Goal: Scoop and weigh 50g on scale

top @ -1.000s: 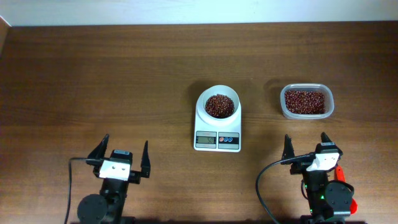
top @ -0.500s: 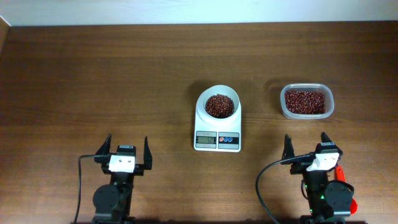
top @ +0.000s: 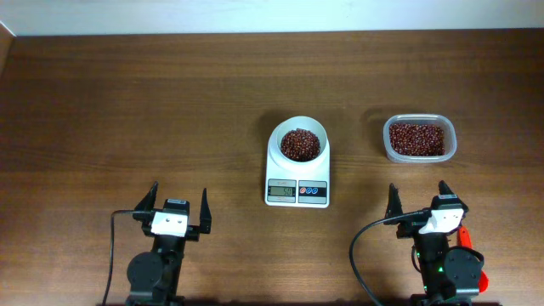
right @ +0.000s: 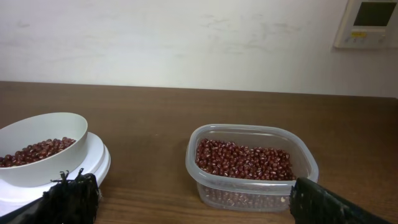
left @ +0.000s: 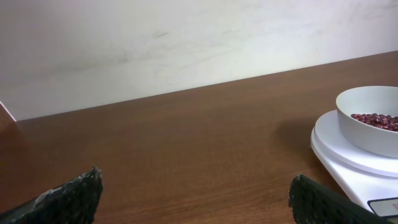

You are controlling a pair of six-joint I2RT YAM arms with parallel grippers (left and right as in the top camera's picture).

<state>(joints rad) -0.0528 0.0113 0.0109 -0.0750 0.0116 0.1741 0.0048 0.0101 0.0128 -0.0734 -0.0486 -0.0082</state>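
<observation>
The left gripper (top: 179, 195) and right gripper (top: 417, 190) gape empty near the table (top: 102, 102)'s front edge, bare wood ahead to the scale (top: 297, 174) — only the right wrist view shows a wall panel (right: 372, 22).

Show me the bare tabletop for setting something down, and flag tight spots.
Widest: the brown wooden table left of the small white digital kitchen scale, down to the open left gripper. Also free: the strip behind the scale and the clear rectangular plastic tub, and the front stretch between left gripper and open right gripper. Tight: the gap between scale and tub.
</observation>
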